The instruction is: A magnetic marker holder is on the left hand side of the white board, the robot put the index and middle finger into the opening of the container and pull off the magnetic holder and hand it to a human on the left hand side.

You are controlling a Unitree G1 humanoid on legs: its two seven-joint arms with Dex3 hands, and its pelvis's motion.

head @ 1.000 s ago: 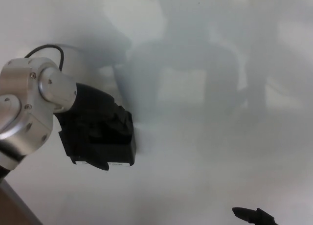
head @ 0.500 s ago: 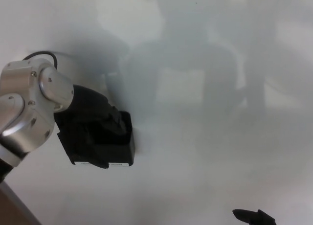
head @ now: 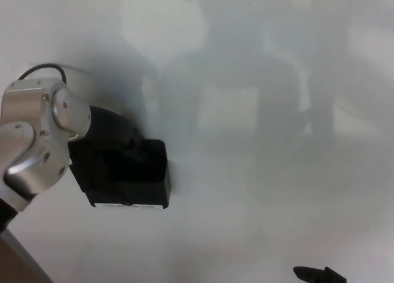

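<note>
Seemingly a black boxy marker holder (head: pixel 132 181) — pale label strip — left robot hand (head: pixel 114 144) grip unclear.

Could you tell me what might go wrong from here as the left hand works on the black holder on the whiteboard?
1. The left hand merges with the black magnetic holder, so whether the fingers sit inside the opening cannot be told; a shallow hook might slip off when pulled.
2. The holder seems to lie flat on the whiteboard; an off-axis pull may slide it rather than free it.
3. No person shows in view, so a handover leftward could meet nobody ready.
</note>
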